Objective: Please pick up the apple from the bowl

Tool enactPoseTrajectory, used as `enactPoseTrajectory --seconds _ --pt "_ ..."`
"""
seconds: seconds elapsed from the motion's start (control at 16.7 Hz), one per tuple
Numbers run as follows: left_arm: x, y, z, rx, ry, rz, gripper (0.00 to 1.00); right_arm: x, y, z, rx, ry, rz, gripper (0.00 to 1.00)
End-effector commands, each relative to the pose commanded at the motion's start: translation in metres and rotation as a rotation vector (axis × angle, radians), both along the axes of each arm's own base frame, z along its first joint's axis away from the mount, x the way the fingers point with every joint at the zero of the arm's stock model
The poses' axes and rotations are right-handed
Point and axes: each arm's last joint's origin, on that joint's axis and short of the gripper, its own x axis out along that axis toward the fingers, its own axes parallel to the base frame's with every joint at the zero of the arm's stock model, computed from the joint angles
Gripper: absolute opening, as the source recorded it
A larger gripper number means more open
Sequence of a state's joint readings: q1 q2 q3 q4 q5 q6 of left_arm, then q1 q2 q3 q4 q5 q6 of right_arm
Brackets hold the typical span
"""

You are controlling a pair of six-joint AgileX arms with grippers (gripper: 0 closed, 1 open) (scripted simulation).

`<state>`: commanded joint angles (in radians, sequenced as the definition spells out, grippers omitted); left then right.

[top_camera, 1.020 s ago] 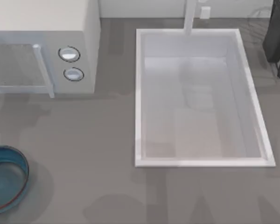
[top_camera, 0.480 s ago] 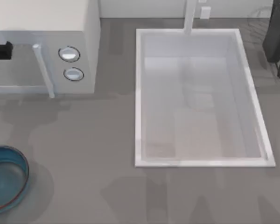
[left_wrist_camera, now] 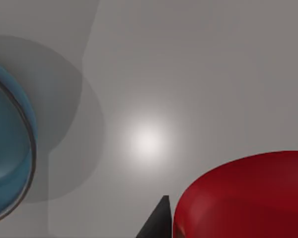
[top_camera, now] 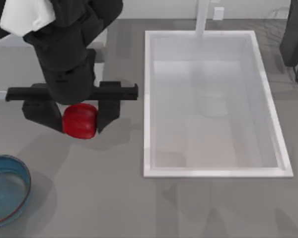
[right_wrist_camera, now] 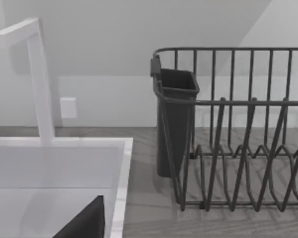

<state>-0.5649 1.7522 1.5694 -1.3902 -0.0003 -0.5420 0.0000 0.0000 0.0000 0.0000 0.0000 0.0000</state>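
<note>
Apple (top_camera: 80, 121) clamped between left gripper (top_camera: 72, 116) jaws, above the table, clear of the bowl (top_camera: 7, 193).

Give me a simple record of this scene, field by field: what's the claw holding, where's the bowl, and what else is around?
Working arm: left arm, over the table's left half
Left claw: shut on the apple, fingers on either side of it
Apple position: lifted, out of the bowl and apart from it
Bowl: blue, at the table's lower left edge
Sink: white, rectangular, right of the apple
Faucet: white, at the sink's far edge
Dish rack: dark wire, beside the sink
Task state: apple picked up
</note>
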Motion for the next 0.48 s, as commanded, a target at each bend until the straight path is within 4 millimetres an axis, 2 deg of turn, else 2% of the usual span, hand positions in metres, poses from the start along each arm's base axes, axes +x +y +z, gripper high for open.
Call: enactPoseTrajectory --seconds 0.12,0.36,0.48 --pt "-0.0029 -0.0089 -0.0062 -0.002 -0.002 0.0 0.0 0.0 0.0 0.0 0.0 0.0 0.0 1.0" --pt "-0.0027 -0.0076 -0.0044 -0.004 -0.005 0.001 0.0 0.0 0.0 0.0 0.0 0.0 0.0 1.0" --pt "-0.002 -0.0082 -0.0097 -0.002 -0.001 0.001 0.0 0.0 0.0 0.0 0.0 0.0 0.0 1.0"
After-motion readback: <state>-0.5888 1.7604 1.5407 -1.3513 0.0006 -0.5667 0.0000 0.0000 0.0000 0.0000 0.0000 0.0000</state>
